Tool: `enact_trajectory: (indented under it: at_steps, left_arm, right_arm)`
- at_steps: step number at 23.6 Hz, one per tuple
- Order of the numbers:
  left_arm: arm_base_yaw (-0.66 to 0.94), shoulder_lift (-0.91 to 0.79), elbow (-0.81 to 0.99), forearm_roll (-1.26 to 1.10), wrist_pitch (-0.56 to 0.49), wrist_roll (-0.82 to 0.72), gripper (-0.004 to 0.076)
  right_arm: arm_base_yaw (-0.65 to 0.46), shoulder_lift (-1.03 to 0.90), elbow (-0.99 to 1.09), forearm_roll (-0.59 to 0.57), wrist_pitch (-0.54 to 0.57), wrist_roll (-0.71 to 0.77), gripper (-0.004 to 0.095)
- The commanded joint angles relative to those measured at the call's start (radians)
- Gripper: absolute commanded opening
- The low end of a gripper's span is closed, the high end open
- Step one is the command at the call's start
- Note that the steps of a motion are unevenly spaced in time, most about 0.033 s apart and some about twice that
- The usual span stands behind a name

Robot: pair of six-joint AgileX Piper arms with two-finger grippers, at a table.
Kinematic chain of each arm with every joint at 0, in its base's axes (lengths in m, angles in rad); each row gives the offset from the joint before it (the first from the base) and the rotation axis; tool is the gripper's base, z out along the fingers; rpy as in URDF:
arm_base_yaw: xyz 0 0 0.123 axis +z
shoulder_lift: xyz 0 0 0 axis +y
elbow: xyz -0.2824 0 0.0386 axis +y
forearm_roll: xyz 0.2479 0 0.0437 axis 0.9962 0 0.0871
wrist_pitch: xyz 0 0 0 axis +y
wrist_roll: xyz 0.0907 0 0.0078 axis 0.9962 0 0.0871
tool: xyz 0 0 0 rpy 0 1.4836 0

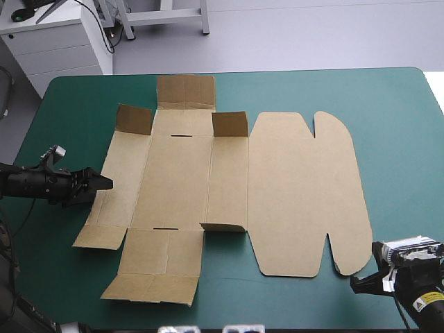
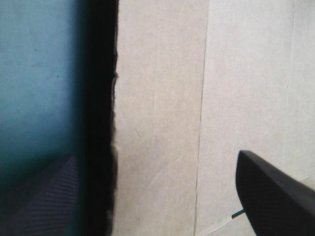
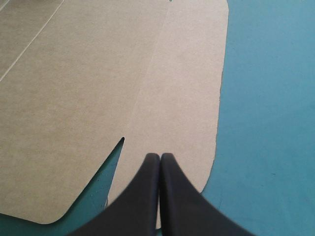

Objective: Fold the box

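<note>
The brown box [image 1: 298, 187] lies as a cut sheet spread flat across the middle of the table, its rounded lid panel toward the right. Two small corner flaps [image 1: 133, 119] [image 1: 229, 123] at the far side stand up. My left gripper [image 1: 104, 183] is open at the sheet's left edge. In the left wrist view the gripper [image 2: 155, 157] straddles that edge, one finger over the board [image 2: 157, 88] and one over the cover. My right gripper [image 1: 355, 283] sits shut at the lid's near right corner, its tips [image 3: 160, 156] over the board [image 3: 74, 98], holding nothing.
A broad strip of the teal-green cover [image 1: 402, 139] runs to the right of the lid. A narrower strip [image 1: 62, 125] lies left of the sheet. A white cabinet [image 1: 55, 41] stands beyond the table's far left corner.
</note>
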Motion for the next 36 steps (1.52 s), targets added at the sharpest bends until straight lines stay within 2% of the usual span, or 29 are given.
enact_trajectory:
  at_steps: [1,5,12,16,19,23,28,36]
  left_arm:
    - [0.004,-0.040,-0.024,-0.053,0.020,-0.031,0.0652]
    - [0.018,-0.040,-0.055,-0.008,0.029,-0.042,0.0652]
    - [0.019,-0.040,-0.212,0.253,0.038,-0.147,0.0652]
    - [0.019,-0.034,-0.235,0.237,0.040,-0.158,0.0652]
    - [0.017,0.018,-0.235,0.205,0.101,-0.160,0.0652]
    - [0.013,0.071,-0.233,0.157,0.101,-0.189,0.0652]
    - [-0.070,0.093,-0.233,0.123,0.101,-0.186,0.0649]
    - [-0.226,0.171,-0.199,0.123,0.101,-0.188,0.0428]
  right_arm:
    - [-0.001,0.012,-0.028,0.001,-0.073,-0.004,-0.0019]
    - [-0.001,0.012,-0.028,0.001,-0.073,-0.004,-0.0019]
    - [-0.001,0.012,-0.028,0.001,-0.073,-0.004,-0.0019]
    - [-0.001,0.012,-0.028,0.001,-0.073,-0.004,-0.0019]
    - [-0.001,0.012,-0.028,0.001,-0.073,-0.004,-0.0019]
    - [-0.001,0.012,-0.028,0.003,-0.071,-0.002,-0.0019]
    - [-0.001,0.012,-0.028,0.003,-0.071,0.029,-0.0019]
    - [-0.001,0.012,-0.028,0.003,-0.071,0.035,-0.0019]
